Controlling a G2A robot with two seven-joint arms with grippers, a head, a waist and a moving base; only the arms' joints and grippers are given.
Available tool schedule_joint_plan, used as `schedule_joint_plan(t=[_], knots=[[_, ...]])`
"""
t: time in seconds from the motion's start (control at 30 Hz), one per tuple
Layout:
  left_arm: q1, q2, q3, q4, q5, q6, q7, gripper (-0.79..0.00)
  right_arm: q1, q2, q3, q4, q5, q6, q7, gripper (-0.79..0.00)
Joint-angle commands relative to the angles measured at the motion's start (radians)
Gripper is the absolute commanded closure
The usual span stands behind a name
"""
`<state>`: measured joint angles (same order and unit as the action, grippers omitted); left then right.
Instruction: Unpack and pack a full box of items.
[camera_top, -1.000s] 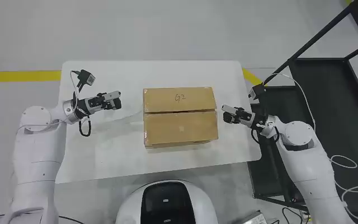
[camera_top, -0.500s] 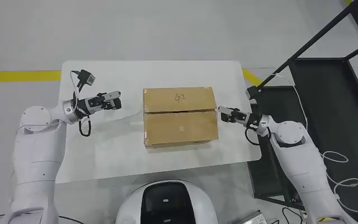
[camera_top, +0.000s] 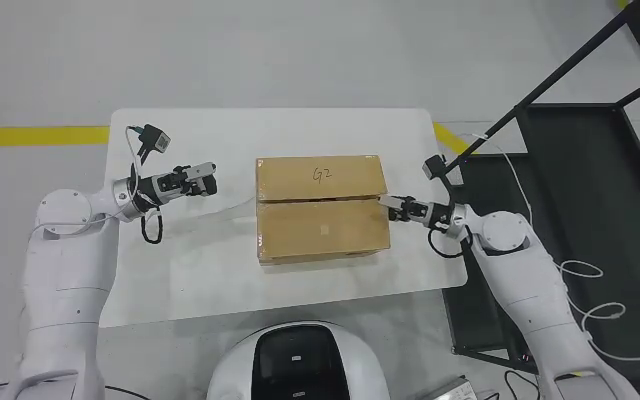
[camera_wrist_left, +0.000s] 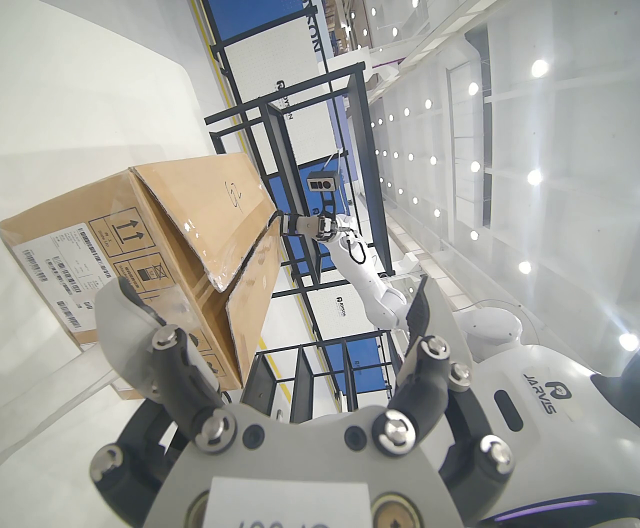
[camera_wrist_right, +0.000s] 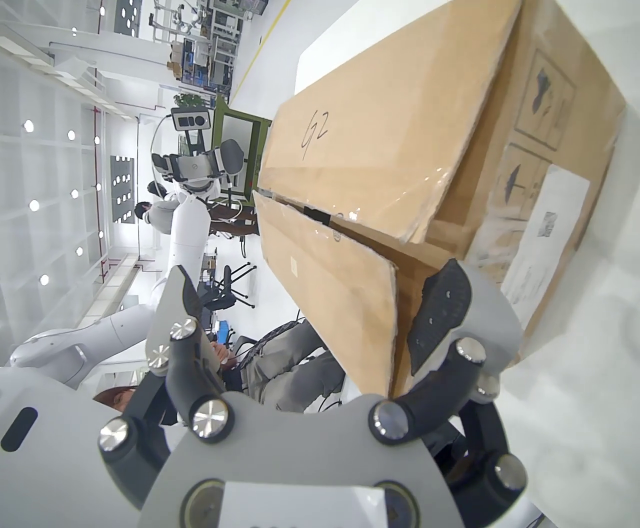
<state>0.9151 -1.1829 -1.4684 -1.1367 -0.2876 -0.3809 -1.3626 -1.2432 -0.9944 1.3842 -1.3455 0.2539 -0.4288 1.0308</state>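
A brown cardboard box (camera_top: 322, 208) marked "G2" sits in the middle of the white table (camera_top: 180, 270), its two top flaps meeting along a lengthwise seam. My right gripper (camera_top: 392, 207) is open at the box's right end, level with the seam. In the right wrist view the box (camera_wrist_right: 380, 150) is close, and the corner of the nearer flap (camera_wrist_right: 345, 300), slightly lifted, lies between the fingers (camera_wrist_right: 445, 305). My left gripper (camera_top: 205, 181) hovers open a short way off the box's left end. From the left wrist view the box (camera_wrist_left: 165, 215) lies ahead of that open gripper (camera_wrist_left: 272, 310).
A black metal rack (camera_top: 560, 160) stands just beyond the table's right edge, close behind my right arm. A yellow line (camera_top: 50, 135) runs on the floor at the left. Bare table surface surrounds the box on all sides.
My right gripper has moved a little left from just off the box's right end up to it. The left arm and the box have stayed put.
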Motion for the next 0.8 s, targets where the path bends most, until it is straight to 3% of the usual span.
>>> schedule_joint_plan(t=[0.0,0.5,0.77], knots=[[0.000,0.000,0.000,0.000,0.000,0.000,0.000,-0.785,0.004,-0.001,-0.008,0.006,0.020,-0.004,0.022,-0.785],[0.000,0.000,0.000,0.000,0.000,0.000,0.000,-0.785,0.010,0.018,0.041,0.041,0.255,-0.046,0.314,-0.785],[0.000,0.000,0.000,0.000,0.000,0.000,0.000,-0.785,-0.051,0.041,0.053,-0.097,0.341,0.034,0.395,-0.785]])
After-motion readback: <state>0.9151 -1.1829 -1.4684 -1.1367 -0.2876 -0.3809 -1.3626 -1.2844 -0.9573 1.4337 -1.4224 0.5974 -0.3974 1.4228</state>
